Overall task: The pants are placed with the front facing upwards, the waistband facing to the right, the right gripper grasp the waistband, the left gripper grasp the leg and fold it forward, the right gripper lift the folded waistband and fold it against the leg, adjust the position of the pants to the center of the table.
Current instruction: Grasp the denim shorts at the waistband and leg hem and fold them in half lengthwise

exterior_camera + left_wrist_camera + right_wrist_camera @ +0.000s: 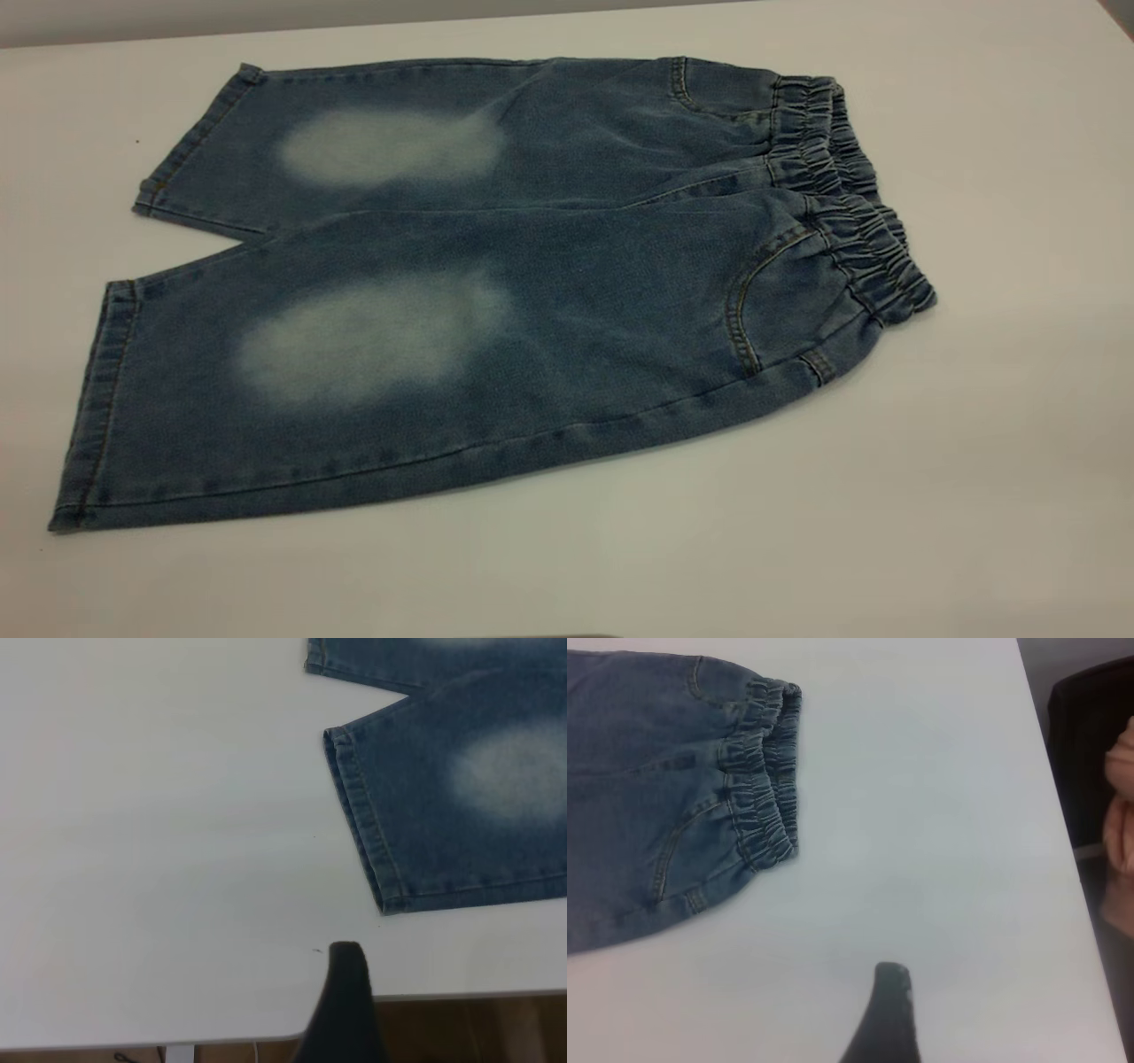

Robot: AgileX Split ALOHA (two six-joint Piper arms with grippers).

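**Exterior view: pants flat, both tools clear**

You have the pants point(496, 292) spread flat on the white worktop point(1001, 461), waistband point(846, 195) at 3 o'clock, leg hems at 9 o'clock. Your left tool point(345, 1010) hangs over the worktop edge near one hem; your right tool point(888, 1014) hovers beside the waistband. Whether either tool is open, you cannot tell.

Soft, even, diffuse light; no glare.
The table point(974, 443) reads evenly pale, with only a faint shadow under the pants point(496, 292) hem nearest the camera. Both wrist views look soft, and the fingertip point(347, 992) closest to each lens is blurred.
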